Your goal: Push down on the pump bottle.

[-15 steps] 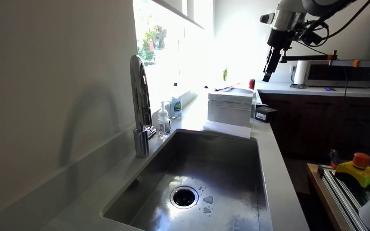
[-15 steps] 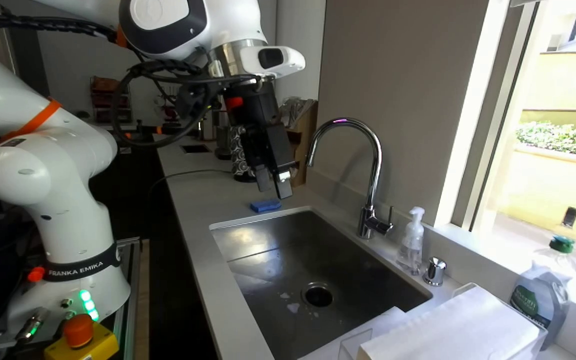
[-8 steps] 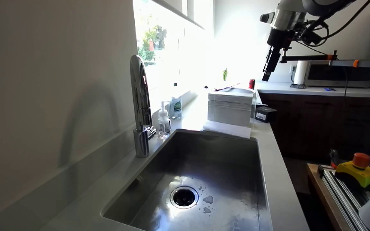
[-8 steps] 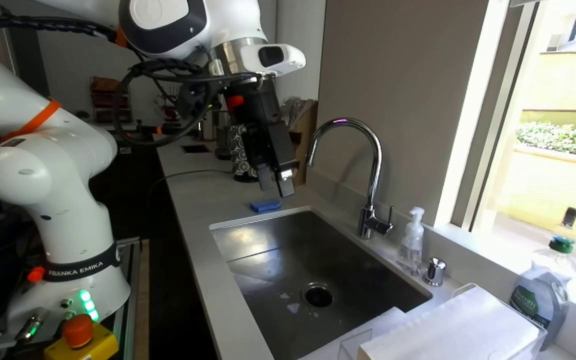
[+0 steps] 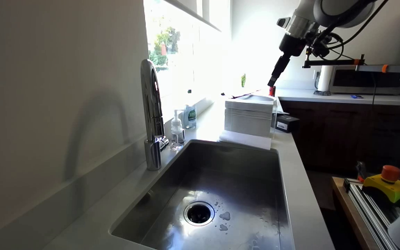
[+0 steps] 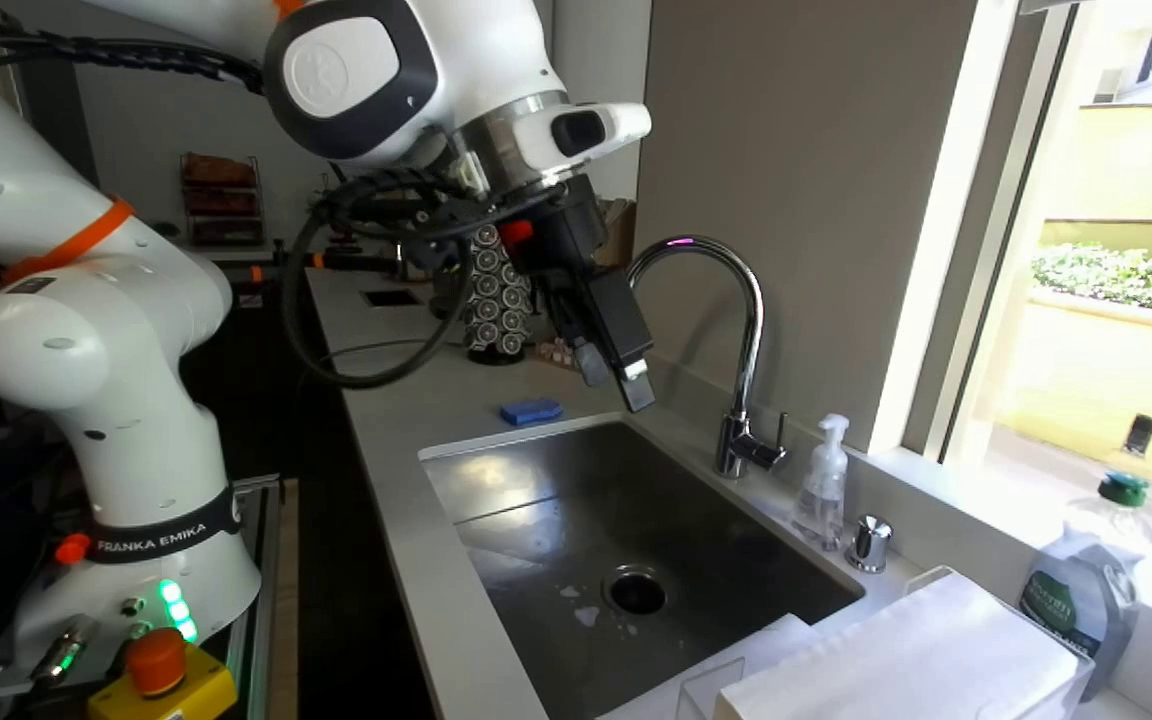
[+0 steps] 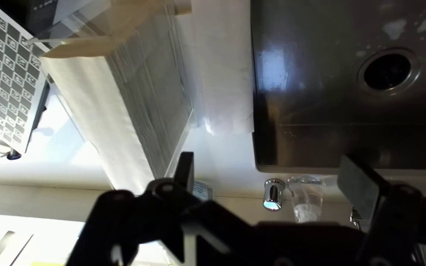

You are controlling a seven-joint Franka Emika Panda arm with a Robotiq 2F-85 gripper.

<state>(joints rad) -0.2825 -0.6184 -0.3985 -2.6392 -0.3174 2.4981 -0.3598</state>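
Wrist view, pincer (image 7: 266,162): spread wide
Pump bottle (image 6: 823,487): below and beyond pincer's tilted tips, well apart
Bottle's long axis: upright

In an exterior view, a blue block (image 6: 531,411) lies at eleven o'clock from the drain (image 6: 636,592), a chrome faucet (image 6: 749,360) at one.

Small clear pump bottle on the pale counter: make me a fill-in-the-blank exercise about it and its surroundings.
The small clear pump bottle stands between the short chrome cylinder and the tall curved chrome ____.
The cap of the large see-through labelled bottle is coloured ____.
The round dark drain is in the steel ____.
The black gripper is not shut but ____.
Missing words: faucet; green; sink; open.
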